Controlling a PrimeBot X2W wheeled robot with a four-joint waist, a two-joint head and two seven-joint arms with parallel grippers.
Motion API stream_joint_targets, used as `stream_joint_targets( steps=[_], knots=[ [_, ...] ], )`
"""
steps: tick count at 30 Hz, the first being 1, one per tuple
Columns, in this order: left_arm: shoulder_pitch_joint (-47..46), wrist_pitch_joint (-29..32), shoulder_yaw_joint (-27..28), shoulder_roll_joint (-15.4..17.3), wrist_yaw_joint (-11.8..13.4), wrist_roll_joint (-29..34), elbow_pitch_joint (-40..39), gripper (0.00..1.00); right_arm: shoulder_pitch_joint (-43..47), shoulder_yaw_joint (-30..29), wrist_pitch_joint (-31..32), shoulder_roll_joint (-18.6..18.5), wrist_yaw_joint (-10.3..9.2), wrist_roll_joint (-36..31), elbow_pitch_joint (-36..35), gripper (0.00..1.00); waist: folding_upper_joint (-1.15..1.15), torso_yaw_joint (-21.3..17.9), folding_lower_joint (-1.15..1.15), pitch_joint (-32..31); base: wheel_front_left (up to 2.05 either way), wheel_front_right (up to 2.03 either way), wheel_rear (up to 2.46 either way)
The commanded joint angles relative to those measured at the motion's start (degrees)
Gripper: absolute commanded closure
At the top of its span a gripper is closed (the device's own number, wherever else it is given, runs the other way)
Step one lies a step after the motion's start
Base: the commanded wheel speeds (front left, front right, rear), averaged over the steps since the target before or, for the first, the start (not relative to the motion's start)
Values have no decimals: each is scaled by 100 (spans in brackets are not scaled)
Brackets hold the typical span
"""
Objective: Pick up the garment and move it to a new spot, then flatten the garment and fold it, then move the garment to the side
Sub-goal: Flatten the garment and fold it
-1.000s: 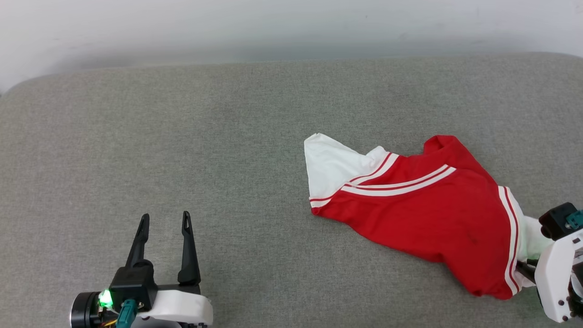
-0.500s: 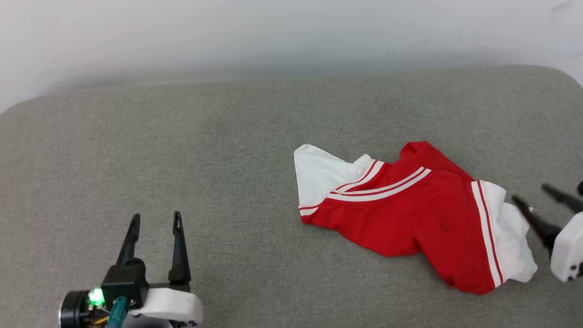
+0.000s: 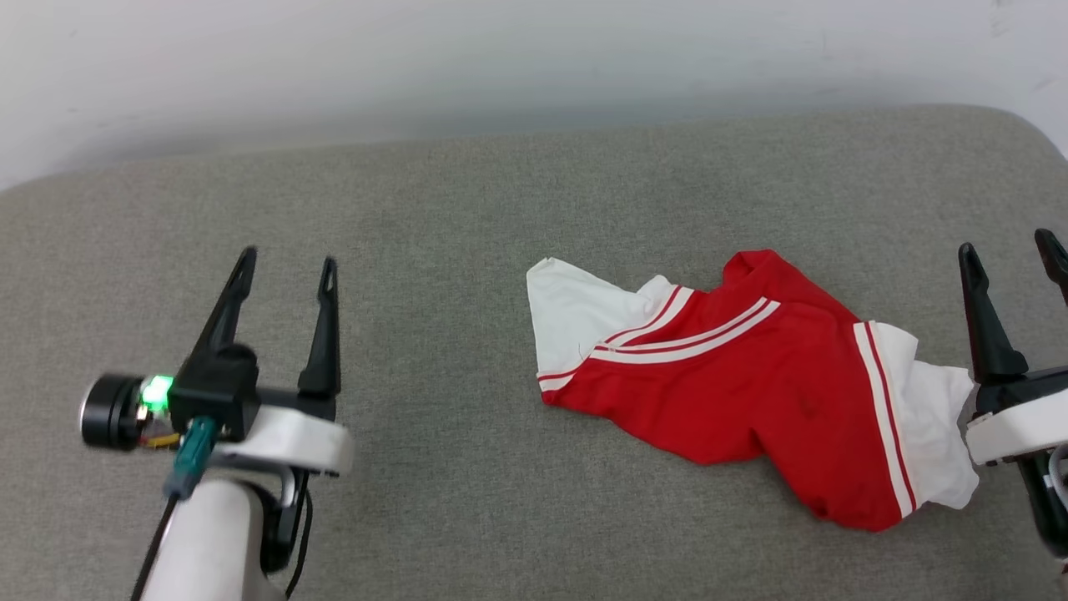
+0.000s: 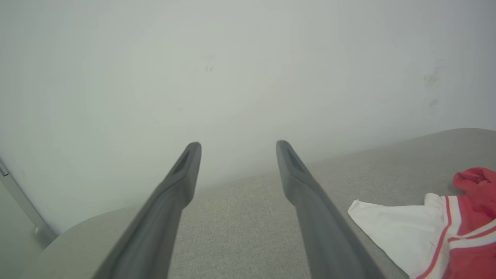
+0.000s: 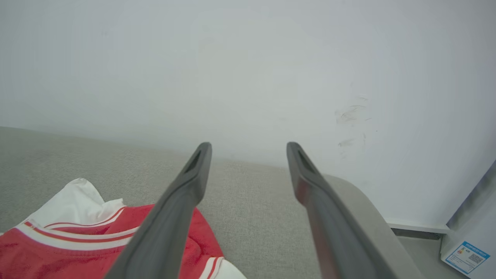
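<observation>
The garment [image 3: 734, 384] lies crumpled on the grey padded surface [image 3: 467, 217]. My left gripper [image 3: 288, 263] and right gripper [image 3: 1005, 242] both gape wide, holding nothing.

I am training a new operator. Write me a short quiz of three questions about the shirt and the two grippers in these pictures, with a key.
1. True or false: the right gripper is shut on the garment.
2. The garment lies: A) folded in a neat square; B) crumpled on the grey cushion; C) spread out flat.
3. Fill in: the left gripper is ____, with nothing between its fingers.
Key: 1 false; 2 B; 3 open.
</observation>
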Motion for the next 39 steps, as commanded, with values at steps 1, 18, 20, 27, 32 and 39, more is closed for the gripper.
stream_joint_targets(
  steps=[1,18,20,27,32,39],
  knots=[
    [-145,-15,-26,51,-56,34,57,0,87,-112,-13,131,-4,-116,-166,0,0,5,0,45,0,0,0],
    [-3761,2616,-2350,1119,-589,-1468,1096,0,633,-763,-15,1439,-4,-938,-2176,0,0,-241,0,1026,0,0,0],
    [-4145,3215,-2954,1353,-591,-1974,1124,0,582,-705,-15,1453,-4,-965,-2209,0,0,-311,0,1158,0,0,0],
    [-5367,4786,-4607,1927,-593,-3563,1129,0,371,-579,-17,1566,-4,-933,-2271,0,0,-564,0,1652,0,0,0],
    [-5980,5632,-5551,2140,-592,-4337,1276,0,181,-436,-16,1633,-4,-999,-2282,0,0,-792,0,1999,0,0,0],
    [-6426,6339,-6525,2390,-593,-5056,1625,0,-9,-286,-16,1756,-4,-1016,-2262,0,0,-1116,0,2292,0,0,0]
  ],
)
